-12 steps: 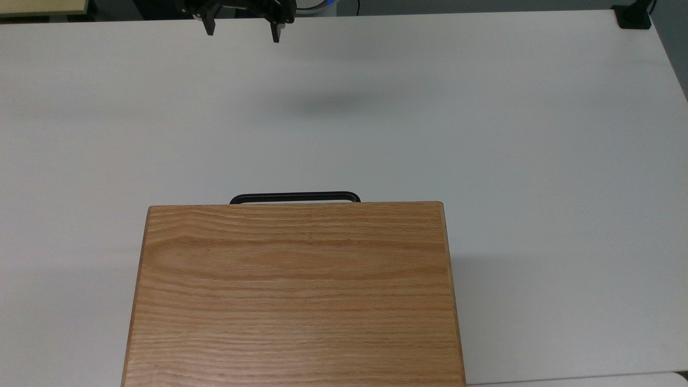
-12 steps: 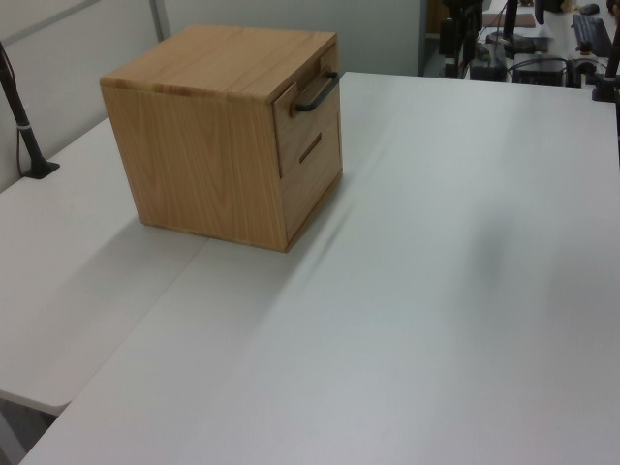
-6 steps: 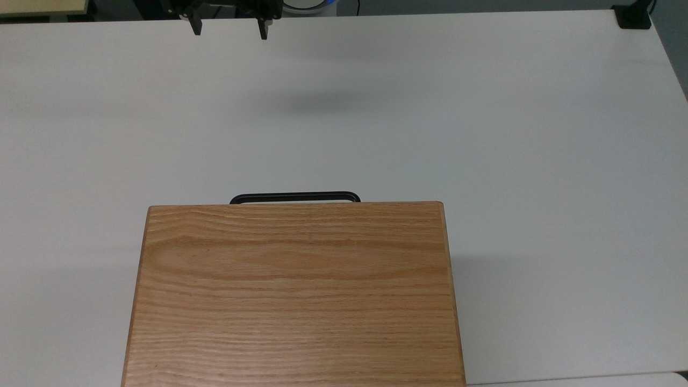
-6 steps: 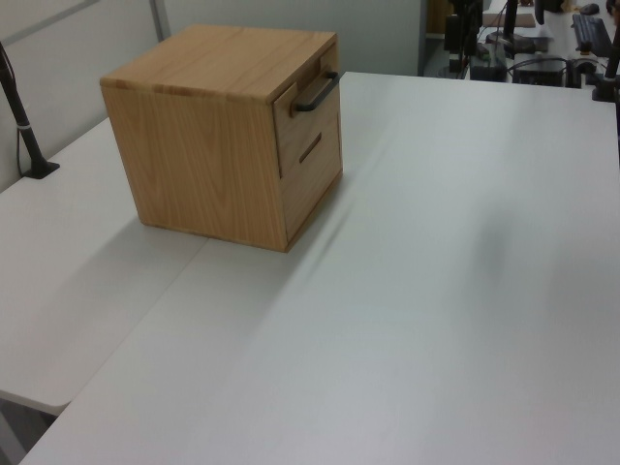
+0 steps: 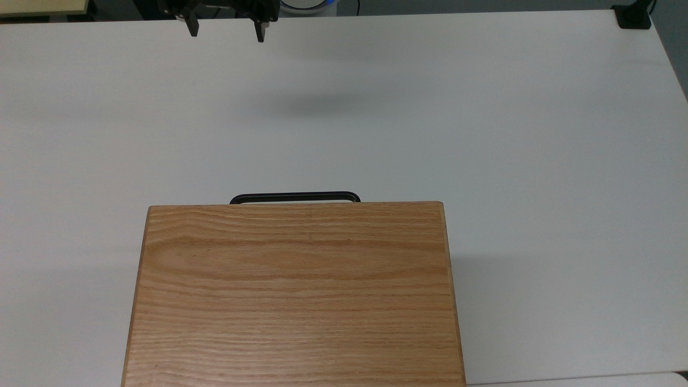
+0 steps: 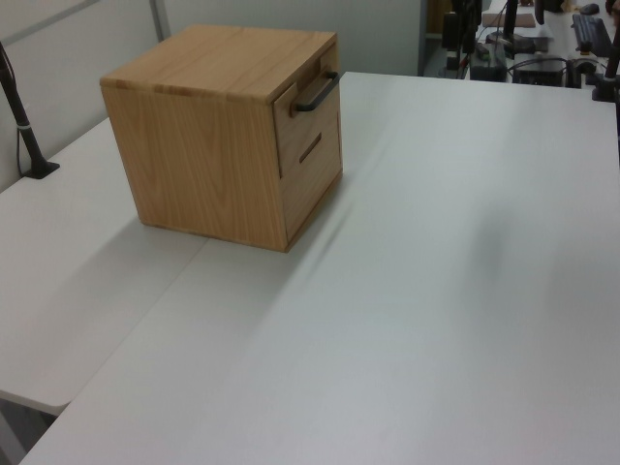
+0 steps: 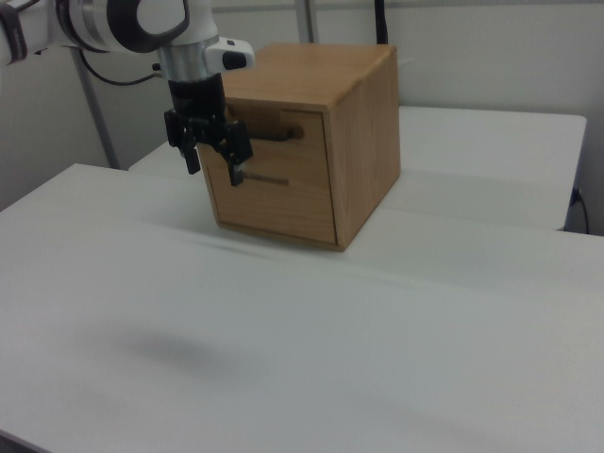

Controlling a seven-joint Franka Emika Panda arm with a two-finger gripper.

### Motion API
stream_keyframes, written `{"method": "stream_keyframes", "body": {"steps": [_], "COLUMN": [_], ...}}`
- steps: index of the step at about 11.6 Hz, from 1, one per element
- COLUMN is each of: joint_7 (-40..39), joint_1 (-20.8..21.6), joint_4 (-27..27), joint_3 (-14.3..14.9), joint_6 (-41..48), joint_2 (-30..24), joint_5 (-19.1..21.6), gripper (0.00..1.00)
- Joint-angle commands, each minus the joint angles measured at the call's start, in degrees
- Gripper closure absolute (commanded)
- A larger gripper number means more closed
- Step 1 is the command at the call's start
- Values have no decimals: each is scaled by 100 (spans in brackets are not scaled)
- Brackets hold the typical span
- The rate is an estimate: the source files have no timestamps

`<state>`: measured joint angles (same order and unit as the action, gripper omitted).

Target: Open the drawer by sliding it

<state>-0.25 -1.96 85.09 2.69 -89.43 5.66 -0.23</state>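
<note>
The drawer (image 6: 308, 108) is the upper oak front of a wooden cabinet (image 5: 293, 293); its front lies about level with the cabinet face. Its thin black bar handle (image 5: 294, 196) juts past the cabinet's edge in the top view, and also appears as the handle (image 6: 318, 91) in the left view. My gripper (image 5: 226, 32) hangs open and empty above the table at the top view's upper edge, far from the handle. In the right view the gripper (image 7: 214, 165) overlaps the drawer front (image 7: 293, 132) and covers part of the handle (image 7: 278, 134).
A lower drawer front with a slot (image 6: 310, 148) sits under the upper one. The white table (image 5: 484, 134) spreads wide between gripper and cabinet. A black clamp (image 5: 633, 16) sits at the top view's upper right corner, and a black post (image 6: 24, 126) stands at the left view's left.
In the top view my gripper has shifted left over the last second. It stays open. The drawer and cabinet have not moved.
</note>
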Motion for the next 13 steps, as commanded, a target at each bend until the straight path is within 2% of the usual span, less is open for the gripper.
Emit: {"method": "stream_keyframes", "body": {"steps": [1, 3, 5, 7, 9, 11, 13], "joint_7": [1137, 2540, 4123, 5643, 6246, 6764, 6933], "joint_1": [64, 82, 99, 231, 450, 740, 794], "joint_4": [-19, -19, -28, -10, 7, 25, 25], "joint_3": [21, 21, 30, 65, 100, 327, 364], "joint_6": [-739, -1390, -1987, -2490, -2789, -3560, -4360], "joint_2": [58, 189, 243, 348, 497, 717, 927], "joint_5": [286, 427, 795, 919, 1147, 1184, 1175], "gripper": [0, 0, 0, 0, 1, 11, 21]}}
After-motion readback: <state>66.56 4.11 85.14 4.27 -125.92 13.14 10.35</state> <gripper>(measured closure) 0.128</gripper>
